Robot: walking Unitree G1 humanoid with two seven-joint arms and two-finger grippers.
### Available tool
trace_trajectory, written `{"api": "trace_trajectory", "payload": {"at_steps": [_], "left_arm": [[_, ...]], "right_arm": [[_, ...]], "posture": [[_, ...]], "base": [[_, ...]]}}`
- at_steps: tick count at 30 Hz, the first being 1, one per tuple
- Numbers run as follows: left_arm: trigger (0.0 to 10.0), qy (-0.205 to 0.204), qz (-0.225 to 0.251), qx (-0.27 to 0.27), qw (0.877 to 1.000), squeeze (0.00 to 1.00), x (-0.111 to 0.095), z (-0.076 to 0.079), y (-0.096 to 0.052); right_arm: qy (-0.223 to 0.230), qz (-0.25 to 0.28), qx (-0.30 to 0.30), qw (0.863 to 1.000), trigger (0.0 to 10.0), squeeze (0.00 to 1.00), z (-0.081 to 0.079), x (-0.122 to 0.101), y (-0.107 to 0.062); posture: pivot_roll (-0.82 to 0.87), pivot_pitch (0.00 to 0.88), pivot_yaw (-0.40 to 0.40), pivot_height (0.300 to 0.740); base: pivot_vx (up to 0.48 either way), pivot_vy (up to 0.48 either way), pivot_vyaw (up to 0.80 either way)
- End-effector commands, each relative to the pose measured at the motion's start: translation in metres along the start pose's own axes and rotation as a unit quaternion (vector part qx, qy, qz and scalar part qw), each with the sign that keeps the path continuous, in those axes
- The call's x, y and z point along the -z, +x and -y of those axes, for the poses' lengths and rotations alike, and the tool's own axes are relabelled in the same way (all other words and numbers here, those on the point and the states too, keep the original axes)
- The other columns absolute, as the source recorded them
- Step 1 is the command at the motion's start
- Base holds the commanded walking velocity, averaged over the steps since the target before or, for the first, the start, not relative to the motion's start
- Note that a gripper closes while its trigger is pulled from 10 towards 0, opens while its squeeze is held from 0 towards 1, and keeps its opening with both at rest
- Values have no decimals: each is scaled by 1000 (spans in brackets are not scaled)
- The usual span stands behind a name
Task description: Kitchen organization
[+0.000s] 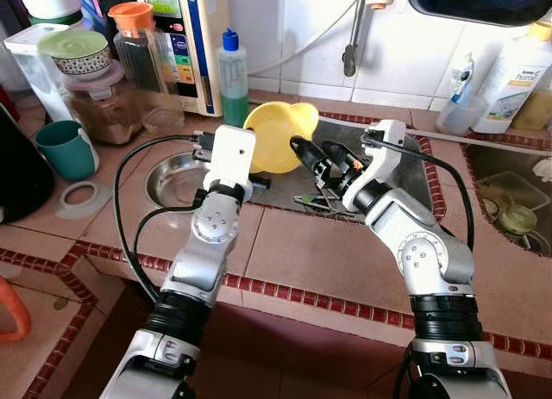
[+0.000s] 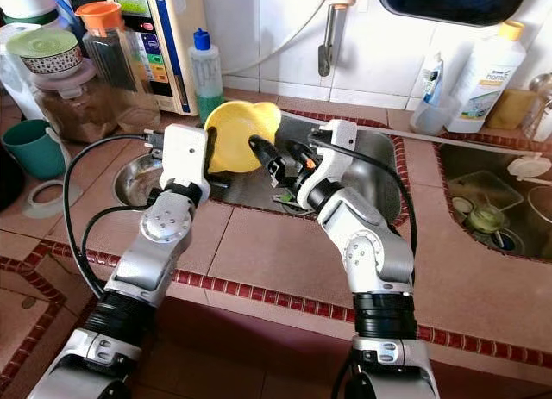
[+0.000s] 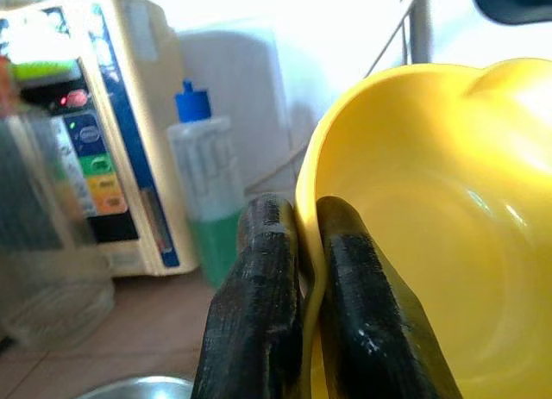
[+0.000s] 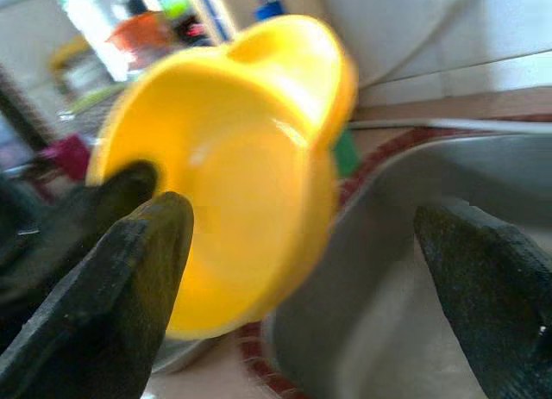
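Just above the steel sink [image 1: 405, 171], the left gripper [image 3: 293, 244] is clenched on the rim of a yellow bowl [image 1: 276, 136], holding it tilted on edge. Beside it, the right gripper [image 1: 315, 162] hangs with fingers spread, grasping nothing.

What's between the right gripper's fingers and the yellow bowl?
Nothing: a bare gap over the sink, seen in the right wrist view. Right gripper open; yellow bowl held by left gripper.
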State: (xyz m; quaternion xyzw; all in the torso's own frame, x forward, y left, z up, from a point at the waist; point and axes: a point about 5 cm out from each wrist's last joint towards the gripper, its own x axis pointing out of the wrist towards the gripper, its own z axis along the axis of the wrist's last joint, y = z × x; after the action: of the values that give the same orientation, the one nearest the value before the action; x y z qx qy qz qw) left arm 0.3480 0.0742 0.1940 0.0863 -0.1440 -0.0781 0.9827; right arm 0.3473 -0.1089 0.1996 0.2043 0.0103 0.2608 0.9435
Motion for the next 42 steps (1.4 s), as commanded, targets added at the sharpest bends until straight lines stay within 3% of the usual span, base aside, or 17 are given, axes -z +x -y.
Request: {"api": "trace_trajectory", "payload": {"at_steps": [1, 5, 6, 7, 8, 9, 16, 18, 21, 24, 29, 36, 37, 38, 39, 40, 42], "left_arm": [[667, 1, 15, -1, 1000, 0, -5, 1, -2], [1059, -7, 21, 2, 1000, 0, -7, 3, -3], [1098, -12, 22, 5, 1000, 0, -7, 4, -4], [1098, -16, 22, 7, 1000, 0, -7, 5, -4], [1098, -19, 22, 8, 1000, 0, -7, 6, -4], [1059, -22, 23, 10, 999, 0, -7, 7, -5], [1059, -38, 24, 45, 998, 0, -5, 25, -12], [1059, -44, 26, 49, 998, 0, -6, 26, -13], [1137, -44, 27, 50, 997, 0, -6, 27, -12], [1137, -44, 28, 51, 997, 0, -7, 27, -12], [1255, -44, 28, 50, 997, 0, -7, 26, -12], [4745, -51, 21, 63, 996, 0, -4, 29, -16], [4745, -53, 20, 67, 996, 0, -4, 30, -16], [8706, -58, 18, 79, 995, 0, -3, 32, -17], [8706, -58, 18, 79, 995, 0, -3, 32, -17], [10000, -67, 12, 92, 993, 0, 0, 34, -19], [10000, -71, 3, 102, 992, 0, 4, 36, -20]], "right_arm": [[-25, 4, 23, 999, 10000, 0, 4, -5, 2], [-34, 8, 44, 998, 10000, 0, 10, -5, 2], [-33, 9, 46, 998, 8392, 0, 10, -4, 2], [-31, 10, 48, 998, 8392, 0, 10, -4, 2], [-31, 10, 50, 998, 6353, 0, 10, -4, 3], [-31, 10, 53, 998, 235, 0, 11, -3, 3], [-26, 8, 55, 998, 39, 0, 13, -2, 6], [-15, 2, 50, 999, 2000, 0, 12, 0, 6], [-9, -5, 43, 999, 1373, 0, 11, 3, 5], [-7, -10, 40, 999, 0, 0, 11, 6, 5], [-7, -13, 48, 999, 0, 0, 14, 7, 6], [1, -16, 61, 998, 0, 0, 17, 10, 5], [2, -16, 62, 998, 0, 0, 17, 10, 5], [3, -15, 65, 998, 0, 0, 18, 9, 5], [3, -15, 65, 998, 0, 0, 18, 9, 5], [5, -13, 67, 998, 0, 0, 19, 9, 5], [5, -13, 72, 997, 0, 0, 20, 10, 4]], "posture": [[14, 28, 37, 740], [15, 27, 37, 740], [16, 27, 38, 740], [16, 27, 38, 740], [17, 26, 36, 740], [18, 25, 36, 740], [19, 22, 35, 740], [19, 20, 35, 740], [17, 19, 36, 740], [18, 19, 36, 740], [21, 20, 34, 740], [24, 25, 34, 740], [23, 25, 35, 740], [24, 26, 35, 740], [24, 26, 35, 740], [24, 28, 37, 740], [24, 29, 37, 740]], "base": [[0, 0, 0], [0, 0, 0], [0, 0, 0], [0, 0, 0], [0, 0, 0], [0, 0, 0], [0, 0, 0], [0, 0, 0], [0, 0, 0], [0, 0, 0], [0, 0, 0], [0, 0, 0], [0, 0, 0], [0, 0, 0], [0, 0, 0], [0, 0, 0], [0, 0, 0]]}}
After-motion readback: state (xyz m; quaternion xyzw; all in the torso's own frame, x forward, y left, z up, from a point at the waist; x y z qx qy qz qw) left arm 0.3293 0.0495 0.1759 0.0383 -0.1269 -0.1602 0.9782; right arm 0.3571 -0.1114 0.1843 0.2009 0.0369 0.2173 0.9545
